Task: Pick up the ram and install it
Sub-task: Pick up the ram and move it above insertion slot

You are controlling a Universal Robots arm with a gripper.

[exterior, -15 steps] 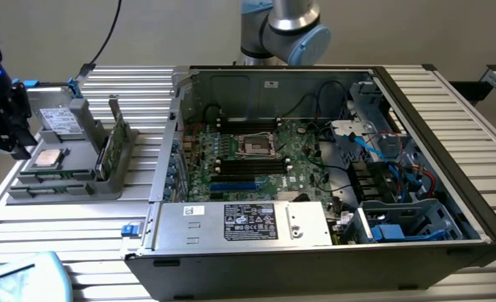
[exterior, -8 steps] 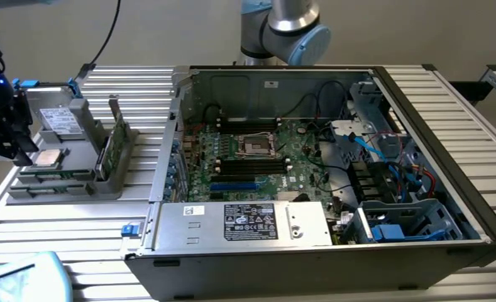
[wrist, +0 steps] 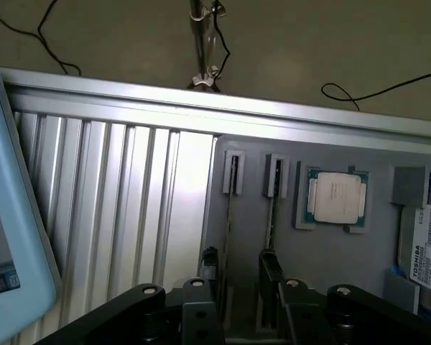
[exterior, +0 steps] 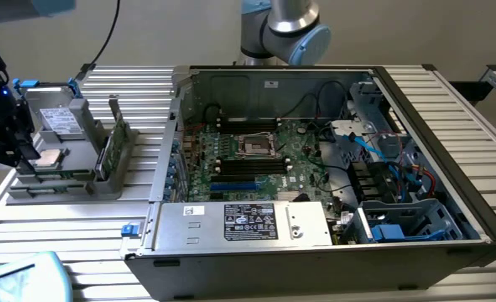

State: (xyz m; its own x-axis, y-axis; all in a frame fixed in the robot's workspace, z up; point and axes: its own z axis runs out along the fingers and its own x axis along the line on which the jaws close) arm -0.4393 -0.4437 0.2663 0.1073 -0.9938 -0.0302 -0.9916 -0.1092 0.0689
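Ram [wrist: 230,215] stands on edge in the grey rack [wrist: 330,266], in the slot farthest from the processor [wrist: 336,198]. Its long axis runs below the pincer [wrist: 238,259] fingers, which are apart and unclamped.

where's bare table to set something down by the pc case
Bare ribbed table between the grey holder and the near edge, beside the power supply. Another strip behind the holder. The open case is crowded with cables.
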